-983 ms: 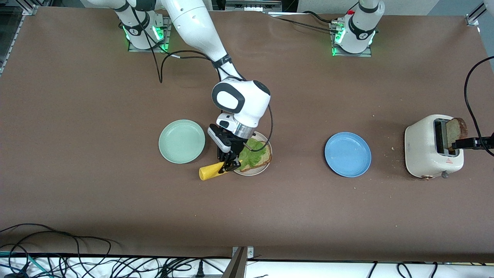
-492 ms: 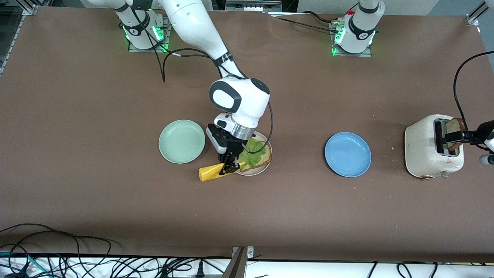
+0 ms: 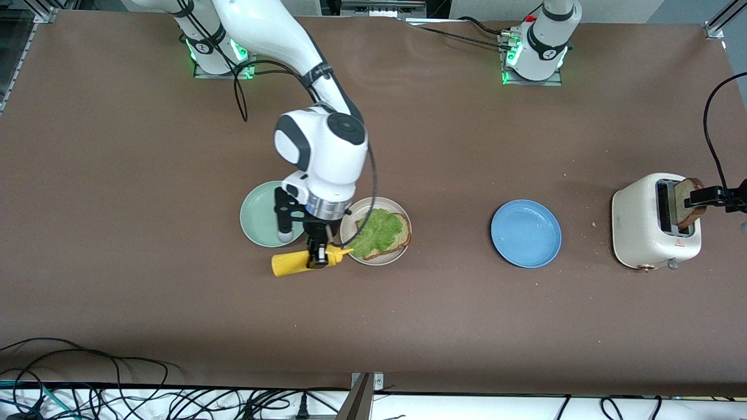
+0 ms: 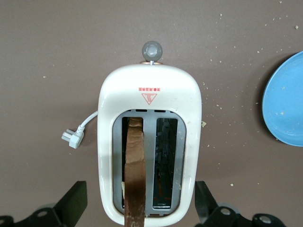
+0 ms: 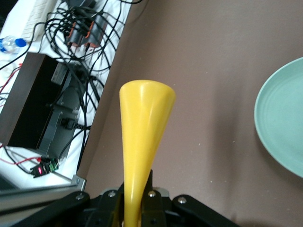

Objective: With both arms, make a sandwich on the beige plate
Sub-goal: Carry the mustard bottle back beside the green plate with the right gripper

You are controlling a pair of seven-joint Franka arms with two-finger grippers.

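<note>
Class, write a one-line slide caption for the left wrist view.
Open left gripper poised over a cream toaster holding one bread slice.

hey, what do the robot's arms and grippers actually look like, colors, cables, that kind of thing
Both arms are glossy white with rounded joints and black bands; the right arm has dark grey joint caps and a black cable looping alongside. Green lights glow at each base. The right gripper and left gripper are black with two fingers.
</note>
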